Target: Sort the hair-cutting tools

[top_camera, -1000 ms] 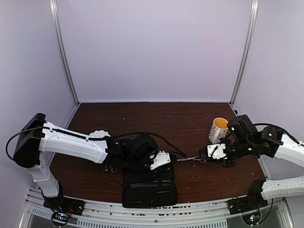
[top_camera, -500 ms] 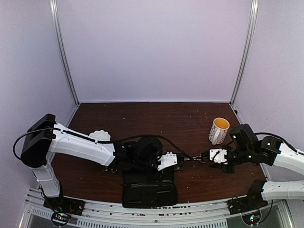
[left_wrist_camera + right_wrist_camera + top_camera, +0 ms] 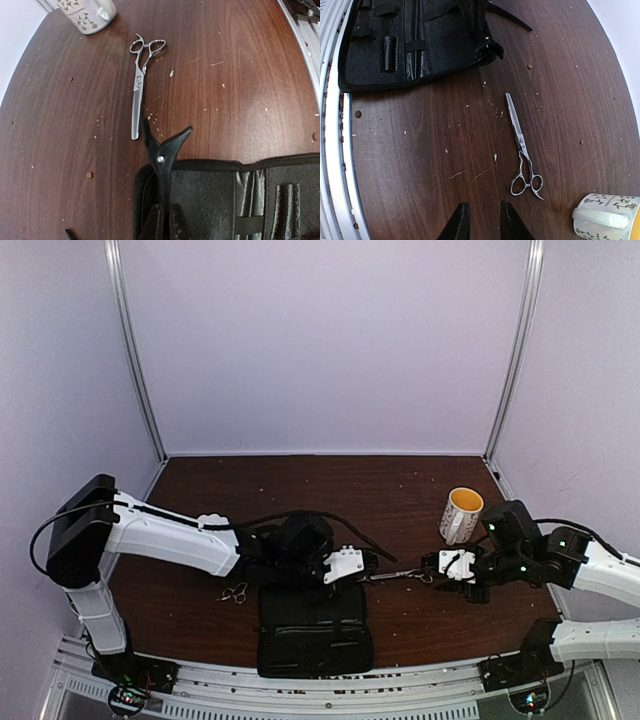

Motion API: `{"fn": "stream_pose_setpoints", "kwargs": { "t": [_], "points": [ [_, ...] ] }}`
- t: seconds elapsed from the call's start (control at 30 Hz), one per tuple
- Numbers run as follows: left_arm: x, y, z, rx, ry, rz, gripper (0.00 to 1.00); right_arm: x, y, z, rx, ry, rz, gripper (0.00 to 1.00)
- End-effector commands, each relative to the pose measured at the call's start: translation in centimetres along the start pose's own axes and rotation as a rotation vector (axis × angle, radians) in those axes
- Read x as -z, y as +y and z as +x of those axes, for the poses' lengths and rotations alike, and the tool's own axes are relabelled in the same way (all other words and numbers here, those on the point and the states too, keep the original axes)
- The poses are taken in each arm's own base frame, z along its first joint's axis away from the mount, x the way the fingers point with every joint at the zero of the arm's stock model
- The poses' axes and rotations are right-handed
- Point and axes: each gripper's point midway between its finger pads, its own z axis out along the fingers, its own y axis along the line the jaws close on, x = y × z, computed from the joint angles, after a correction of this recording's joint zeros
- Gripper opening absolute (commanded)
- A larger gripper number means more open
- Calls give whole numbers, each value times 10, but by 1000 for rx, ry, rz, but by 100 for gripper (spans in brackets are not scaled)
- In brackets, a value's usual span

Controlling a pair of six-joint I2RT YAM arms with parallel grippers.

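Left fingers [image 3: 151, 227] clamp a black hair clip's [image 3: 161, 159] tail over the zip case [image 3: 215, 195]; right fingers [image 3: 458, 224] stand apart. Such a thin hold may slip.

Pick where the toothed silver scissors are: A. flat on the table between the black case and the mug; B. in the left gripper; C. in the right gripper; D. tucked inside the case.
A: the scissors lie flat on the table, between the case and the mug; the left gripper is shut on a black clip, and the right gripper is open and empty.
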Motion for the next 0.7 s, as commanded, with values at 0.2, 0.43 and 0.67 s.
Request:
{"fn": "stream_pose_setpoints", "kwargs": {
  "t": [0.2, 0.43, 0.67],
  "points": [
    [-5, -5, 28, -31, 78, 37, 0, -5, -1, 2, -17, -4, 5, 22],
    [-6, -10, 39, -5, 102, 50, 1, -5, -2, 3, -15, -5, 12, 23],
    [-1, -13, 59, 16, 163, 36, 7, -5, -1, 3, -15, -3, 10, 24]
  ]
}}
